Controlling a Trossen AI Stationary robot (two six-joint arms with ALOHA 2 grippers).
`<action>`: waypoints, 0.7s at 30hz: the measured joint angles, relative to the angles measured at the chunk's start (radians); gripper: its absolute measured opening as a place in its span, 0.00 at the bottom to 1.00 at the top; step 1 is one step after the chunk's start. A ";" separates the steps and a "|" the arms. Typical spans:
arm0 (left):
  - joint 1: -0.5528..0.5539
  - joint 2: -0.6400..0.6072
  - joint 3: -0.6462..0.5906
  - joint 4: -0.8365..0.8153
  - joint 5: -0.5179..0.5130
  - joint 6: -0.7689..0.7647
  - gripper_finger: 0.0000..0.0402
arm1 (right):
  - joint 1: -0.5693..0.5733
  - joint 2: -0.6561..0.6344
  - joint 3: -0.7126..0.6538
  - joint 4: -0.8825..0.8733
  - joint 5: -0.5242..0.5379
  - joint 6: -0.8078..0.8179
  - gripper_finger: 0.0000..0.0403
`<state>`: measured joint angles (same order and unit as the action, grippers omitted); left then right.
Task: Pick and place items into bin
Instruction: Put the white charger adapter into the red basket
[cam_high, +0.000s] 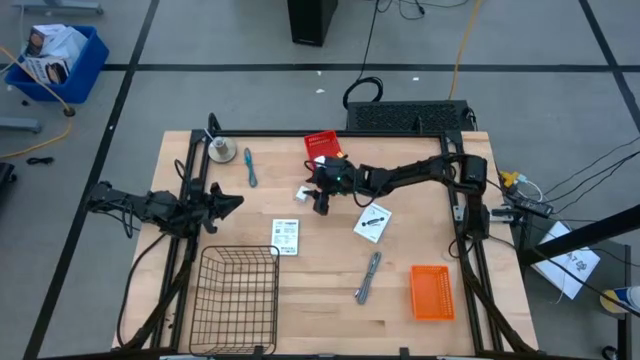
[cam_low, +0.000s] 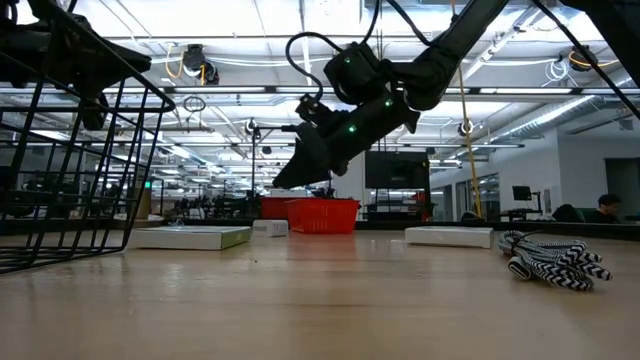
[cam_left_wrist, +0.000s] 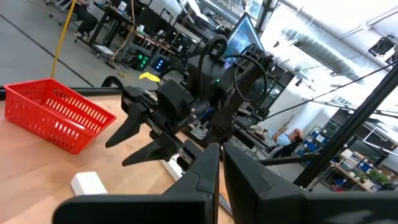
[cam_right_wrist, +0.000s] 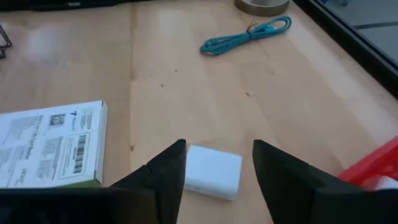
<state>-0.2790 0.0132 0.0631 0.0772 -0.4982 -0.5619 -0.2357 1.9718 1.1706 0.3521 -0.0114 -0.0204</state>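
My right gripper (cam_high: 319, 203) hangs open above the table's middle, its fingers (cam_right_wrist: 168, 165) standing over either side of a small white block (cam_right_wrist: 213, 171) that lies flat on the wood. A teal cord (cam_high: 250, 167) lies toward the far left. Two flat white printed packets (cam_high: 286, 236) (cam_high: 372, 222) and a grey striped cable (cam_high: 368, 277) also lie flat on the table. The black wire basket (cam_high: 238, 295) stands at the near edge. My left gripper (cam_high: 230, 202) waits shut at the left side, just beyond the wire basket.
A red basket (cam_high: 322, 145) stands just beyond the right gripper. An orange bin (cam_high: 432, 292) sits at the near right. A round silver disc (cam_high: 222, 152) lies at the far left corner. Bare wood shows between the packets.
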 joint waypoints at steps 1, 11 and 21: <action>0.000 0.000 0.000 0.000 0.000 0.000 0.06 | 0.006 0.003 0.000 0.000 0.019 0.001 0.47; 0.000 0.000 0.000 0.001 -0.020 0.002 0.06 | 0.022 0.021 -0.001 -0.012 0.063 0.041 0.67; 0.000 0.000 0.000 0.001 -0.021 0.004 0.06 | 0.029 0.088 0.001 0.035 0.077 0.075 0.70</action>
<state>-0.2790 0.0128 0.0631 0.0780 -0.5192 -0.5579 -0.2066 2.0595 1.1717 0.3866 0.0654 0.0542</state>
